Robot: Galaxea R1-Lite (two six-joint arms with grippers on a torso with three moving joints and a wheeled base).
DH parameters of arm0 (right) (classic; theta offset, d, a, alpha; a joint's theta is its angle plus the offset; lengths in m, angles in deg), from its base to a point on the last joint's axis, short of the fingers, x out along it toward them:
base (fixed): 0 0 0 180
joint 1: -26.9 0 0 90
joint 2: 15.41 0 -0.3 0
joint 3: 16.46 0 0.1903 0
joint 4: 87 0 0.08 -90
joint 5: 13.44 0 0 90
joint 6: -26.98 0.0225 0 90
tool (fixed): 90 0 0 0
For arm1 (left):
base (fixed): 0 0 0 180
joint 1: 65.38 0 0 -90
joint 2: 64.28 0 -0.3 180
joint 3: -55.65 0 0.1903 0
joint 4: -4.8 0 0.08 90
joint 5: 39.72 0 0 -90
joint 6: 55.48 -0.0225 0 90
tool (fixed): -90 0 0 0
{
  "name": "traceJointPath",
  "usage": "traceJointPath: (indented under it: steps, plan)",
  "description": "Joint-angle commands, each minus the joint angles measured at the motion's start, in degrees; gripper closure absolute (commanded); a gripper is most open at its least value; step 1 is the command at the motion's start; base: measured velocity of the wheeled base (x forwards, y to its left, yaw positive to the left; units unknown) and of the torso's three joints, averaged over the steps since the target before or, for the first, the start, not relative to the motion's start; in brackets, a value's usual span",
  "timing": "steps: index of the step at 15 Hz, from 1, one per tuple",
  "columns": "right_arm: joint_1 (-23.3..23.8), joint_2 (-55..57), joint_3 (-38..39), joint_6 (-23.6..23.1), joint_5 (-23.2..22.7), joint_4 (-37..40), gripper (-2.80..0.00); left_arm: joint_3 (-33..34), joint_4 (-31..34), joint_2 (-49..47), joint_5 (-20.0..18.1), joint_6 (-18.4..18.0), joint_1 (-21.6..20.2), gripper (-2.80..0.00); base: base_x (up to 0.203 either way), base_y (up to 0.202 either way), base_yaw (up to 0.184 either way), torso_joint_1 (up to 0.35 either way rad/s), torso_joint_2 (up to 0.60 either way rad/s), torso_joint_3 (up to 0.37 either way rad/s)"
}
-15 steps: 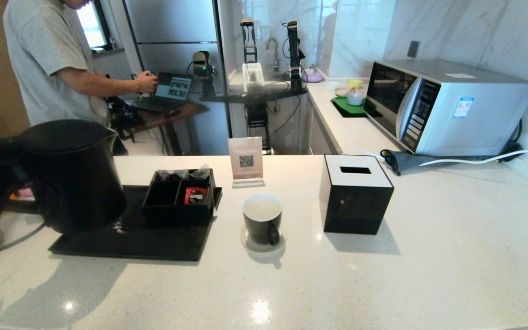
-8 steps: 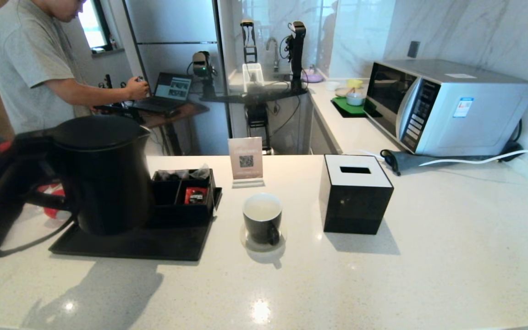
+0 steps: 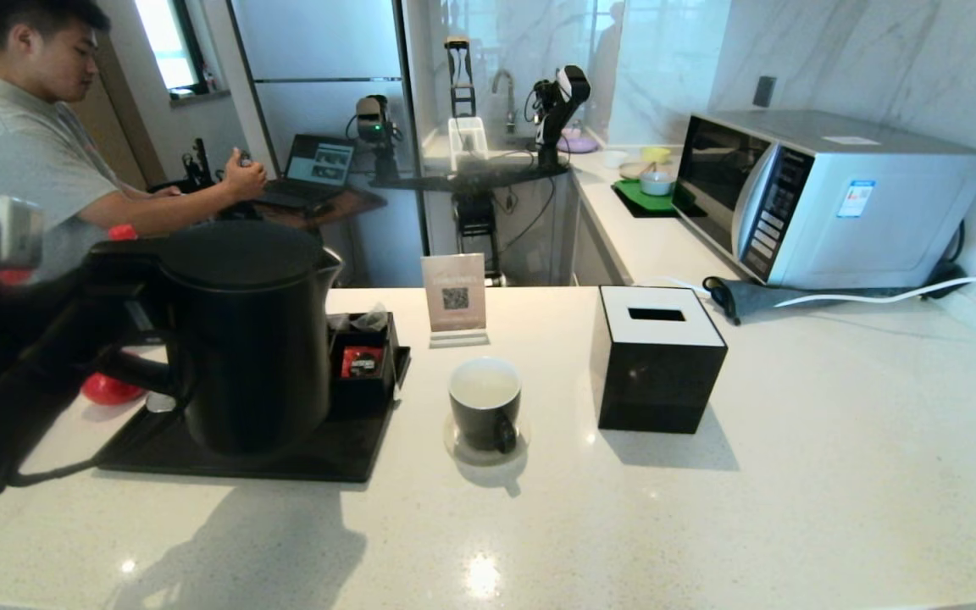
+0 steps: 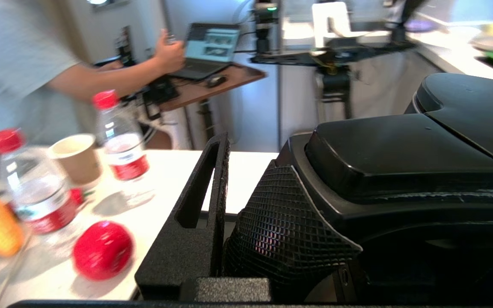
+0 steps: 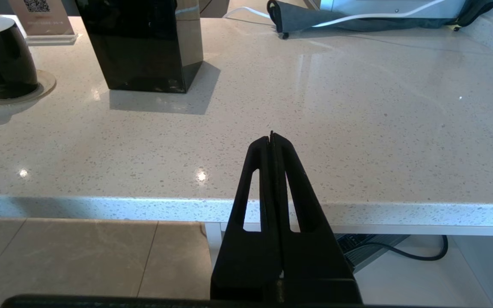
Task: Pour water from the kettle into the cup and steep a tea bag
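Observation:
The matte black kettle hangs upright over the black tray, its spout toward the cup. My left gripper is shut on its loop handle; in the left wrist view one finger stands beside the handle and the other is hidden behind it. The small black cup with a white inside stands on a clear coaster to the right of the tray, also seen as the cup. I cannot tell whether water is in it. My right gripper is shut and empty, low before the counter's front edge.
A black compartment box with a red sachet sits on the tray behind the kettle. A black tissue box, a QR sign and a microwave stand to the right. Red-capped bottles, a paper cup and a red ball lie left. A person stands far left.
My left gripper has carried the kettle to the right over the tray, toward the cup. The person at the back left has shifted. The cup has not moved.

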Motion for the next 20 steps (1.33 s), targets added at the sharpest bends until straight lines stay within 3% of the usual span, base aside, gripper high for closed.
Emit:
traceJointPath:
  steps: [1, 11, 20]
  plan:
    - [0.0, 0.0, 0.0, 0.0, 0.0, 0.0, 0.0, -0.2, 0.0, 0.0, 0.1, -1.2, 3.3, 0.0, 0.0, 0.0, 0.0, 0.0, 0.0, 0.0]
    - [0.0, 0.0, 0.0, 0.0, 0.0, 0.0, 0.0, -3.3, 7.0, -0.9, 0.7, -6.2, 12.3, 0.0, 0.0, 0.0, 0.0, 0.0, 0.0, 0.0]
    - [0.0, 0.0, 0.0, 0.0, 0.0, 0.0, 0.0, -5.4, 11.5, -3.4, 1.0, -8.1, 12.6, 0.0, 0.0, 0.0, 0.0, 0.0, 0.0, 0.0]
